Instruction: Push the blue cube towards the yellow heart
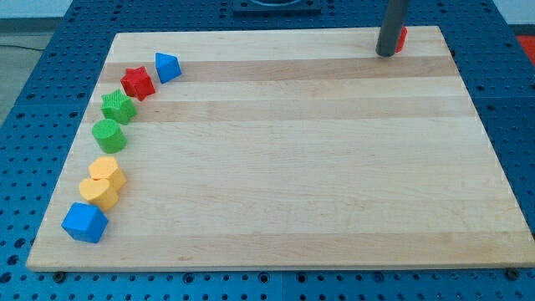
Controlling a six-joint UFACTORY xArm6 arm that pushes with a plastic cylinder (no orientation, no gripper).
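Far right on wooden board (292,167): my tip (386,53), touching partly hidden red block (402,38). Left edge, arcing far to near: blue block (167,67), red star (137,83), green star (118,106), green cylinder (109,135), yellow block, yellow heart, blue cube (84,222).

Single view only, looking down at a slant from beyond the worktop's (284,150) near edge, taking in the whole board, moderately close.

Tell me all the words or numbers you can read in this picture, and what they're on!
None: there are no words, numbers or signs to read.
The wooden board is plain.
The blue cube, yellow heart and the other blocks are plain too.
My tip, at the view's top right, carries no label.
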